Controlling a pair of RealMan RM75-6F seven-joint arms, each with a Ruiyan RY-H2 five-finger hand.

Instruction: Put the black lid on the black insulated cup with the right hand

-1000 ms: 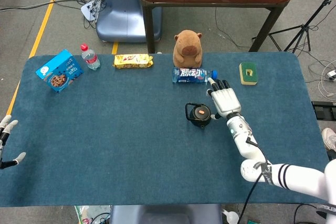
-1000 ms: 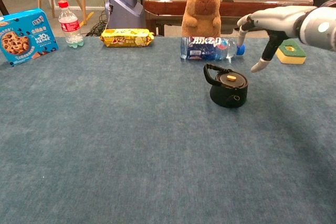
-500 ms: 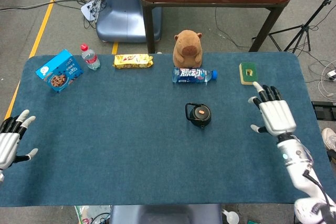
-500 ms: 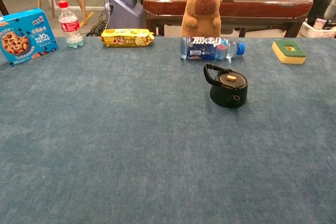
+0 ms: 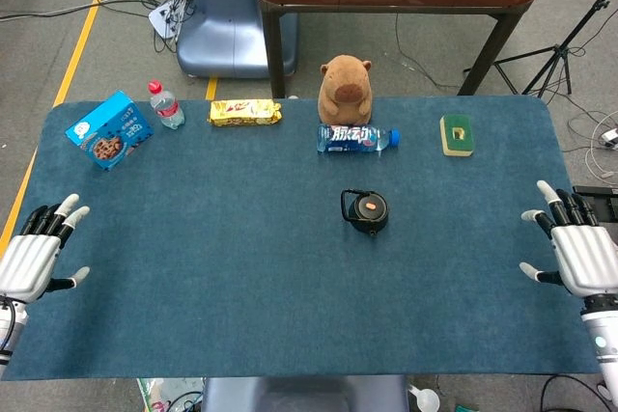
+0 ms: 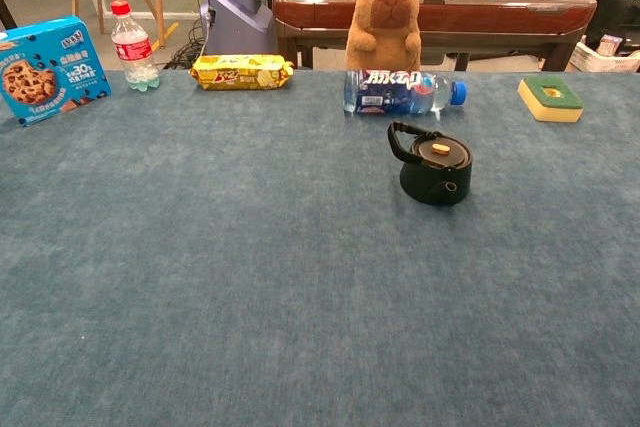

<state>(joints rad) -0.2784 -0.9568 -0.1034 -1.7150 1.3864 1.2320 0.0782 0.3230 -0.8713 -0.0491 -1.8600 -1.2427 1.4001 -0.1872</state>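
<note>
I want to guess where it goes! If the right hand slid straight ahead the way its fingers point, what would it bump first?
Probably nothing. The right hand sits at the table's right edge, fingers spread, pointing toward the far side. The green sponge lies well left of that line, so the way looks free, though height is unclear.

Head view: left robot hand [image 5: 34, 250] cut by left frame edge, wrist out of frame. Right robot hand [image 5: 577, 246] clipped at right edge. Chest view: blue cookie box [image 6: 48, 67] cropped at upper left.
</note>
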